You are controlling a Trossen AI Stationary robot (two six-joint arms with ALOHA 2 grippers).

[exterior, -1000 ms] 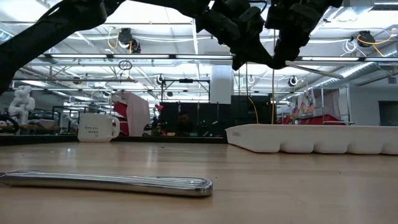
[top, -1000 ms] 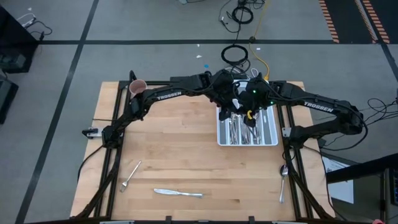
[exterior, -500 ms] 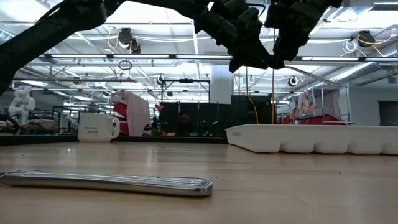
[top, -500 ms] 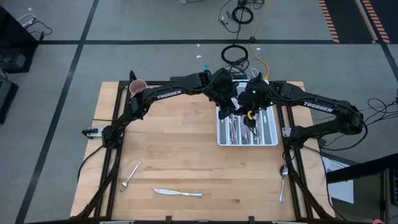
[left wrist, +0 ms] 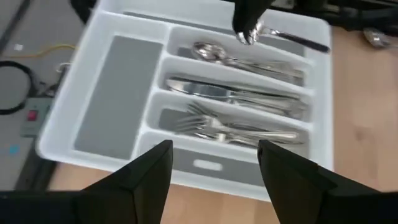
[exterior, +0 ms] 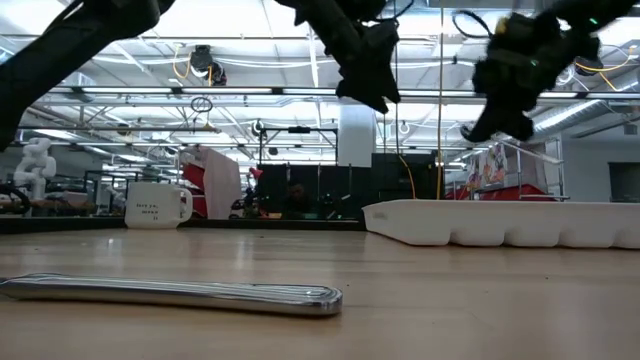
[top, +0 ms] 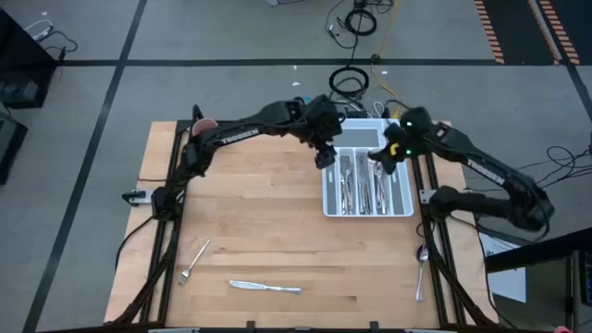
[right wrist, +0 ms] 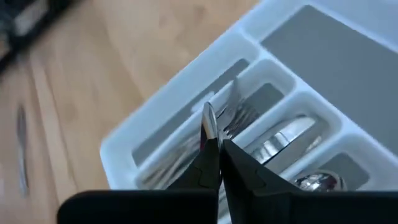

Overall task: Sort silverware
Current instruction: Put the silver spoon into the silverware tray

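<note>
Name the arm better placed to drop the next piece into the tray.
Right. Its gripper is shut on a silverware piece above the white tray; the left gripper hangs open and empty at the tray's edge.

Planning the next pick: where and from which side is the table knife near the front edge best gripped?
Judging by its pose, grip the table knife around mid-length, coming straight down from above. It lies flat on the bare table, long axis left to right, with nothing beside it. Set the fingers across its narrow width; the flat blade offers little height.
</note>
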